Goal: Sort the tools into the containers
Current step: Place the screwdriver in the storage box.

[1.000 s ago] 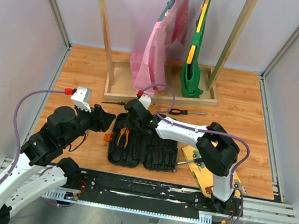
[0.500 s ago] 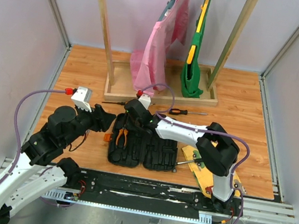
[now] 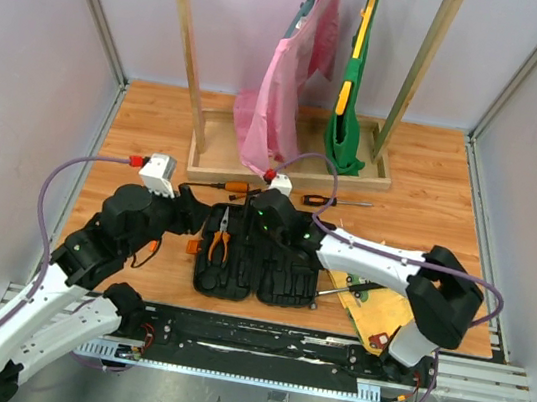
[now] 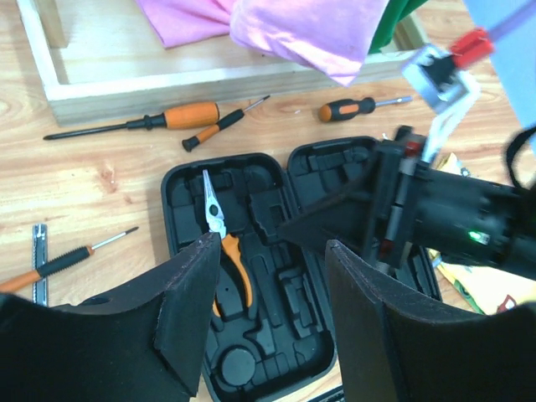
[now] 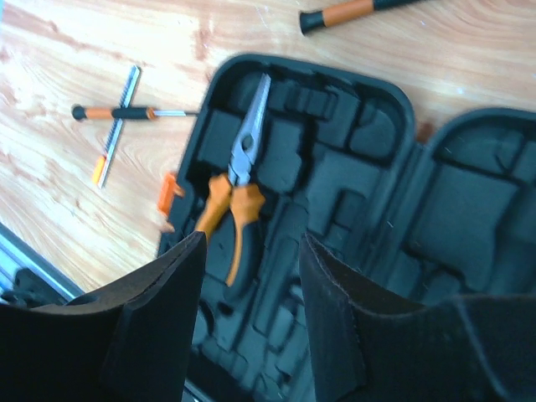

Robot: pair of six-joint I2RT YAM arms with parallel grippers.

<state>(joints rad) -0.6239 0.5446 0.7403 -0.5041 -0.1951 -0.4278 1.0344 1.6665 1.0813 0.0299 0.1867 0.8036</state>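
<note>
Three screwdrivers (image 4: 180,115) lie loose above the black tool case (image 4: 289,280), upper frame: likely light, rigid, shafts slippery, so pinch an orange handle crosswise. Left gripper (image 4: 272,243) and right gripper (image 5: 251,241) gape, empty.

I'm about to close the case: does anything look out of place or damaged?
Nothing damaged or spilled. Only the orange-handled pliers lie in the open black plastic tool case; orange-and-black screwdrivers lie loose on the wooden table.
</note>
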